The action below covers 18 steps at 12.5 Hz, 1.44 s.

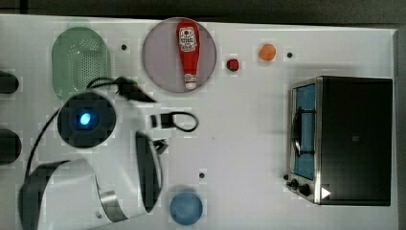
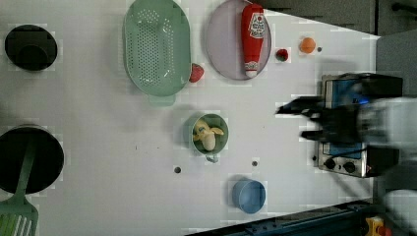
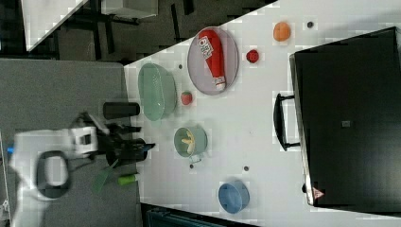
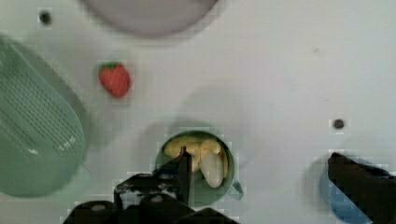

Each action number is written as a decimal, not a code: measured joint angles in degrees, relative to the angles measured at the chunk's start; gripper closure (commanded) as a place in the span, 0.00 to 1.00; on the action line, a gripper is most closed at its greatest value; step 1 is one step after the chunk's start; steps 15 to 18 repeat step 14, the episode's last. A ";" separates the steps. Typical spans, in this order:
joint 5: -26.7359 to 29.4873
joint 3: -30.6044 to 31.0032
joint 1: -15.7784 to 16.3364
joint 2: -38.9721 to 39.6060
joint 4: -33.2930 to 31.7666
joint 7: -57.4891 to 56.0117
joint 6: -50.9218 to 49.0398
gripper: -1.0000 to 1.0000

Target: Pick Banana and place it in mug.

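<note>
The pale-yellow banana (image 2: 207,135) lies inside the dull-green mug (image 2: 222,141), which stands upright near the middle of the white table. The right view shows the banana (image 3: 188,140) in the mug (image 3: 199,137) too. My gripper (image 4: 258,157) is open and holds nothing. It hangs above the table, apart from the mug (image 4: 211,194). One finger (image 4: 184,164) overlaps the mug's rim beside the banana (image 4: 211,166). In the left view the gripper (image 2: 291,122) appears blurred, to the mug's right.
A pale-green strainer (image 2: 156,45), a strawberry (image 2: 196,73) and a plate (image 2: 221,34) with a ketchup bottle (image 2: 252,37) lie beyond the mug. A blue cup (image 2: 249,195) stands near it. A toaster oven (image 1: 352,139), an orange ball (image 2: 308,45) and dark pots (image 2: 30,46) line the edges.
</note>
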 measured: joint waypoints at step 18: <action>-1.96 -16.12 -3.15 -4.51 10.63 0.20 -15.66 0.00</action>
